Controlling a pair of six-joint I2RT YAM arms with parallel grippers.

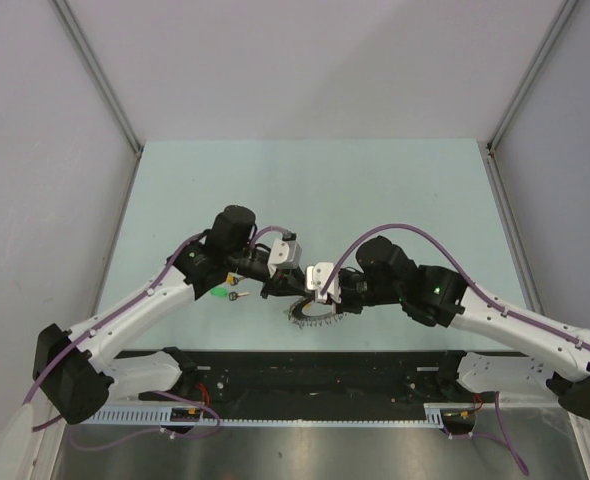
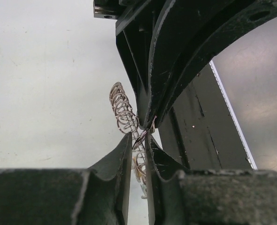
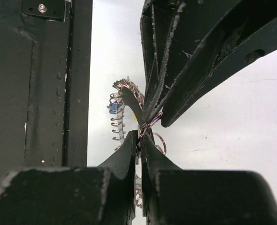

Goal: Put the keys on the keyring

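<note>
The keyring (image 1: 311,314) is a dark curved strip lined with several small wire rings; it hangs well above the table between the two arms. My right gripper (image 3: 139,136) is shut on the strip's edge and on a thin ring. My left gripper (image 2: 138,140) meets it tip to tip. Its jaws stand a narrow gap apart, and a thin wire ring (image 2: 143,136) crosses that gap and touches both tips. A blue key (image 3: 112,108) hangs on the keyring (image 3: 122,105). A green key (image 1: 218,293) and another small key (image 1: 237,296) lie on the table under the left arm.
The black base rail (image 1: 315,372) runs along the near edge, in front of the keyring; it also shows in the wrist views (image 2: 199,136) (image 3: 35,93). Grey walls with metal corner posts (image 1: 100,75) close in the pale green table (image 1: 305,190) on both sides.
</note>
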